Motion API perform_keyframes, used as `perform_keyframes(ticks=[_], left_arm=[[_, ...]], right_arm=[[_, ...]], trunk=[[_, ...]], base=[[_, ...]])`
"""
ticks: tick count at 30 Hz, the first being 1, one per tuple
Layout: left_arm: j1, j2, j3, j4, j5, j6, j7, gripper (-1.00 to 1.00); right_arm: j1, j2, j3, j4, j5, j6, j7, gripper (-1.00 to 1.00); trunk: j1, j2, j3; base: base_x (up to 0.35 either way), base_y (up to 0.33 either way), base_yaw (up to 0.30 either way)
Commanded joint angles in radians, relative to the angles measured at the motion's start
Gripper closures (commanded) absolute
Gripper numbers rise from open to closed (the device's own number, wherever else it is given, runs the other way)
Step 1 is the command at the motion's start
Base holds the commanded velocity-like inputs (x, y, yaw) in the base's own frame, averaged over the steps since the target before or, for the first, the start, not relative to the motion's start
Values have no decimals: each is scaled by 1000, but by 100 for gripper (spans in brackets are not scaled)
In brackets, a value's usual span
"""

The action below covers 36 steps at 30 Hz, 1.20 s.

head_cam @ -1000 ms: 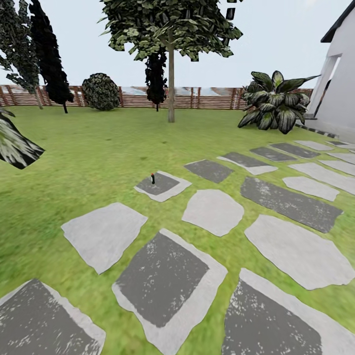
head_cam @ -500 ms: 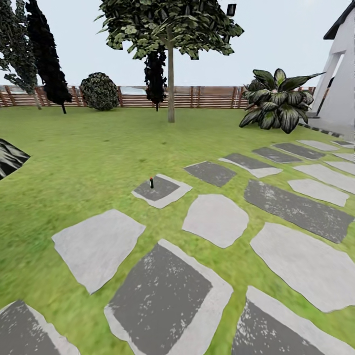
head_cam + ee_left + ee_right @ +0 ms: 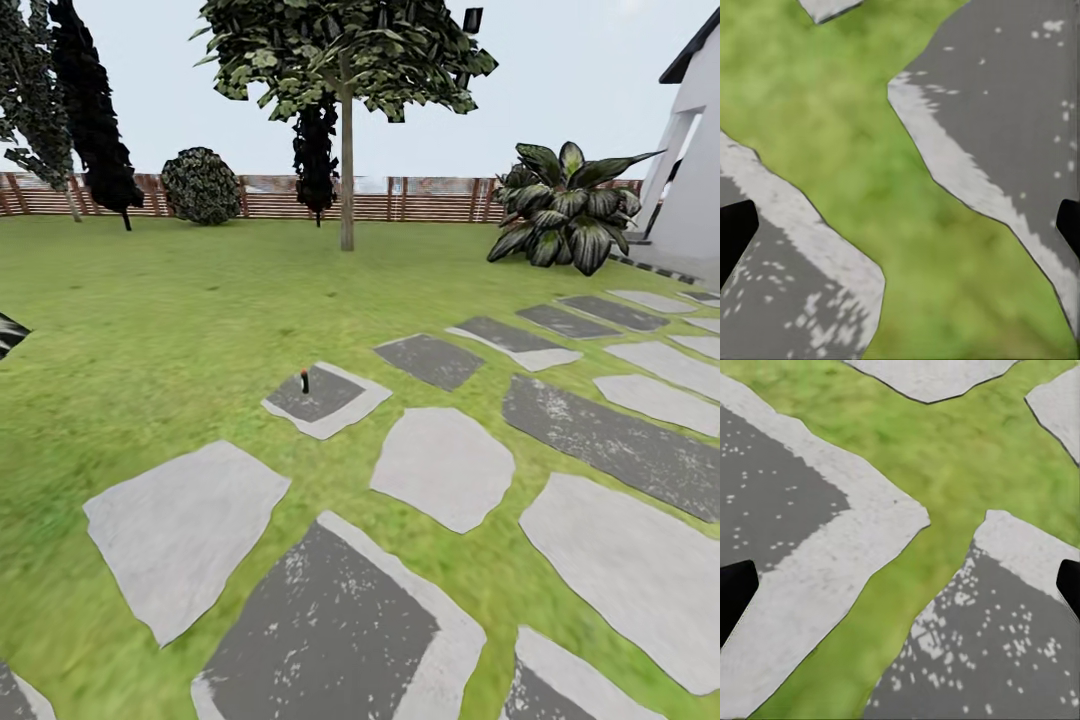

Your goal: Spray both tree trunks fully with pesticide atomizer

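the pesticide atomizer (image 3: pixel 304 381) stands upright on the far left part of a small dark stone slab (image 3: pixel 326 398) in the middle of the lawn (image 3: pixel 180 320), a thin dark thing with a red top, too small to make out further. around it the floor shows about a dozen grey slabs, some pale, some dark with pale rims, running off to the right toward a white house wall (image 3: pixel 697 170). one tree (image 3: pixel 346 60) with a slim pale trunk (image 3: pixel 347 175) stands ahead before the brown slat fence (image 3: pixel 420 198); beside it a dark narrow shrub (image 3: pixel 316 150), one round bush (image 3: pixel 201 186), two tall dark conifers (image 3: pixel 85 110) at far left, and one broad-leaved plant (image 3: pixel 565 205) at right.

the left pincer (image 3: pixel 900 225) hangs over grass between two slabs, its two dark fingertips (image 3: pixel 735 229) at opposite edges, spread wide and holding nothing. the right pincer (image 3: pixel 900 585) is likewise released, fingertips (image 3: pixel 735 589) far apart above two slabs and a grass seam.
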Motion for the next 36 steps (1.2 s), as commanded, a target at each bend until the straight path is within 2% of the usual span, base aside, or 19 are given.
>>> perform_keyframes(ticks=[1,36], left_arm=[[-1,0,0,1,3,-3,1,-100],[-1,0,1,1,3,-3,2,-100]], right_arm=[[-1,0,0,1,3,-3,-4,-100],[-1,0,4,1,3,-3,-3,-100]], trunk=[[0,0,-1],[0,0,-1]], base=[[339,0,0],[339,0,0]])
